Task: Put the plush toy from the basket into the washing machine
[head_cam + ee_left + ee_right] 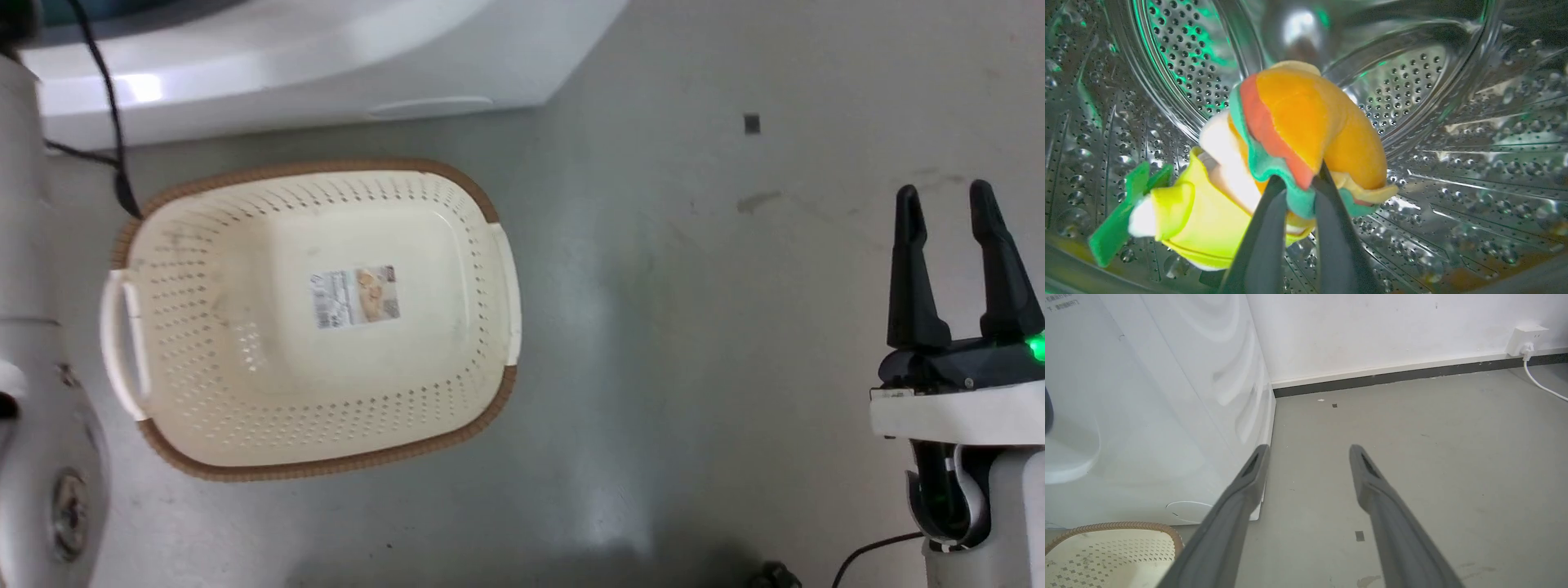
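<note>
Inside the shiny perforated drum of the washing machine (1474,143), my left gripper (1300,179) is shut on the plush toy (1298,118), pinching its green and red edge. The toy's orange bun faces up, and its yellow, white and green parts hang to the lower left. In the head view the cream basket (204,245) with a brown rim sits on the floor in front of the washing machine (310,65), holding nothing but its label sticker. My right gripper (943,200) stands open at the right over bare floor; its open fingers (1253,469) also show in the right wrist view.
A black cable (110,106) runs down the left past my pale left arm (24,327). The washer's white side (1147,408) and the basket rim (1118,526) lie left of my right gripper. A wall socket with a white cord (1527,339) sits at the far right wall.
</note>
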You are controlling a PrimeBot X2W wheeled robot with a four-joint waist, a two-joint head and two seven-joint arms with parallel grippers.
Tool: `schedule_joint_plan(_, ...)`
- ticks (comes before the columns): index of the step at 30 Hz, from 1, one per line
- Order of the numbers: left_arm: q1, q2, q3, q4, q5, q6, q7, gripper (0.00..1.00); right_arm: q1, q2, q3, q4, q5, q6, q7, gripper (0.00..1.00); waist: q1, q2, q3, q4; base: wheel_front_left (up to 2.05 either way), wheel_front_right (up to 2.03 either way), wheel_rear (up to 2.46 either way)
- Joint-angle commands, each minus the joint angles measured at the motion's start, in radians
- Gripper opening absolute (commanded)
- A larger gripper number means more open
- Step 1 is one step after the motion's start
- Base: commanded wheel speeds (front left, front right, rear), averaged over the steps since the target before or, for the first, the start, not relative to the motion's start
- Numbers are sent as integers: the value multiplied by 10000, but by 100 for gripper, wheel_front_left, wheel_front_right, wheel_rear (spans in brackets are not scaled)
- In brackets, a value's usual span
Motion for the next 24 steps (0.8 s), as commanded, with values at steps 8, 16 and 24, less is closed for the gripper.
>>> schedule_joint_plan(8, -1189, 454, 158, 779, 278, 197, -57, 0, -364, -4, 104, -166, 235, -7, -44, 100, -1, 0, 875, -556, 0, 0, 0)
schedule_joint_plan(16, -1246, 486, 99, 1067, 537, 254, -57, 100, -408, -4, 122, -71, 172, -7, -44, 100, -1, 0, 828, -454, 0, 0, 0)
schedule_joint_plan(24, -53, 148, 253, 738, 686, 489, -57, 100, -273, -4, 173, 63, 9, -7, -44, 100, -1, 0, 55, -174, 0, 0, 0)
